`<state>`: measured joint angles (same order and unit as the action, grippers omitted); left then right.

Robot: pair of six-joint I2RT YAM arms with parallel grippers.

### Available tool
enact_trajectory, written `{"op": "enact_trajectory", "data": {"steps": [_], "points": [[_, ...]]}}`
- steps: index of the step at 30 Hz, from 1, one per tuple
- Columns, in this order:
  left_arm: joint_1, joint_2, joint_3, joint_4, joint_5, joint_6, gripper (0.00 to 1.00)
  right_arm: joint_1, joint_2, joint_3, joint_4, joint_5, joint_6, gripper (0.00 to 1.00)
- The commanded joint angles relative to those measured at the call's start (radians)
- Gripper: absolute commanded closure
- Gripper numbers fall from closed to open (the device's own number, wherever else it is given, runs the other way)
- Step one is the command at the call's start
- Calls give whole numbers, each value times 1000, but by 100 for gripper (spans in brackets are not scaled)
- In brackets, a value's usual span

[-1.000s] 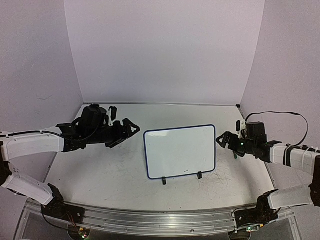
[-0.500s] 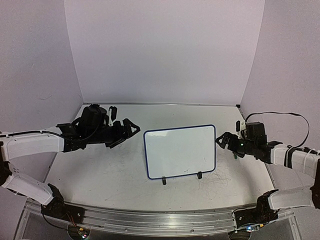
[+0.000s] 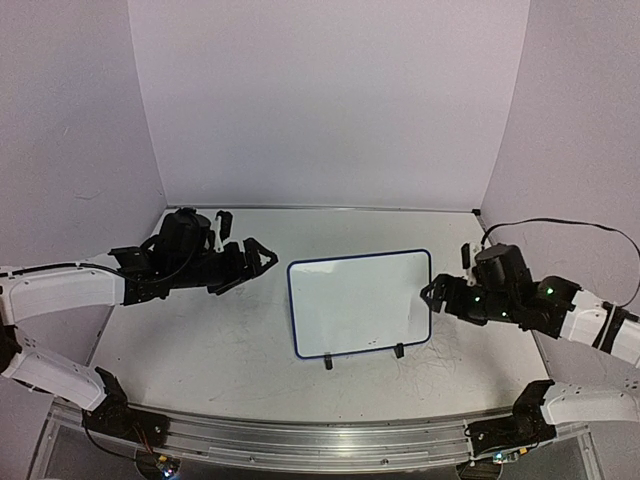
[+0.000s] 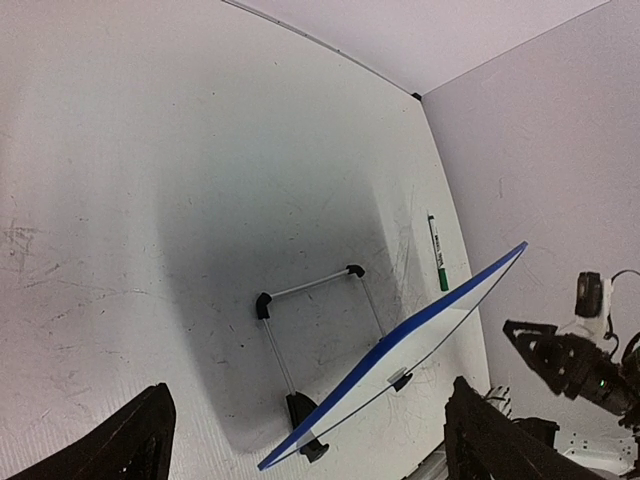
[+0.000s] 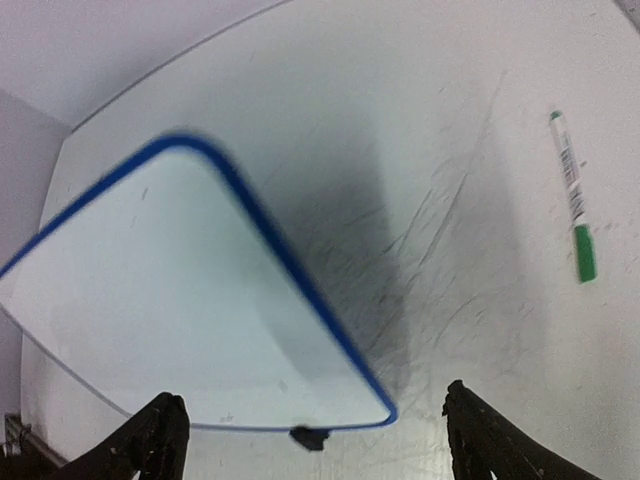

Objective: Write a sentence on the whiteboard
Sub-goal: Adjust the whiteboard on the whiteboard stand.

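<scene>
Whiteboard (image 3: 360,303) blank, upright on desk (image 3: 200,350); left tool (image 3: 257,261) released left of it, right tool (image 3: 434,293) released at its right edge, so I'd grab the green marker (image 5: 573,195) right of it mid-barrel.

Robot lab test cell. Plain pale walls (image 3: 330,100) box in a scuffed, pen-marked white counter (image 3: 200,350) on three sides. The left arm (image 3: 60,290) and right arm (image 3: 590,318) are bolted to an aluminium rail (image 3: 320,440) along the near edge. There is exposed wiring (image 3: 150,452) at the bases and a loose cable (image 3: 560,221) loops overhead. A whiteboard (image 3: 360,300) stands mid-counter as the test prop.
</scene>
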<state>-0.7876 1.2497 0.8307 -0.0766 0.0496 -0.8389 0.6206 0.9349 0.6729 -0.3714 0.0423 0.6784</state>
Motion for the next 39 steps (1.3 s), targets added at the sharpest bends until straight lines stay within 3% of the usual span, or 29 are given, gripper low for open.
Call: {"op": "enact_trajectory", "data": {"steps": [1, 4, 7, 12, 24, 39], "points": [[-3, -32, 10, 1, -16, 29, 5, 260, 48, -2, -159, 130, 260, 11], [-3, -30, 3, 1, -11, 31, 5, 390, 113, -36, -145, 160, 359, 11], [-3, -25, 2, 1, -3, 34, 5, 438, 217, -62, -48, 140, 380, 13], [-3, -30, 8, 1, 9, 41, 5, 438, 228, -137, 93, 179, 427, 29], [-3, -20, 31, -22, 7, 57, 5, 380, 316, -189, 278, 142, 418, 44], [-2, -13, 37, -35, 0, 61, 5, 344, 432, -175, 333, 188, 396, 64]]}}
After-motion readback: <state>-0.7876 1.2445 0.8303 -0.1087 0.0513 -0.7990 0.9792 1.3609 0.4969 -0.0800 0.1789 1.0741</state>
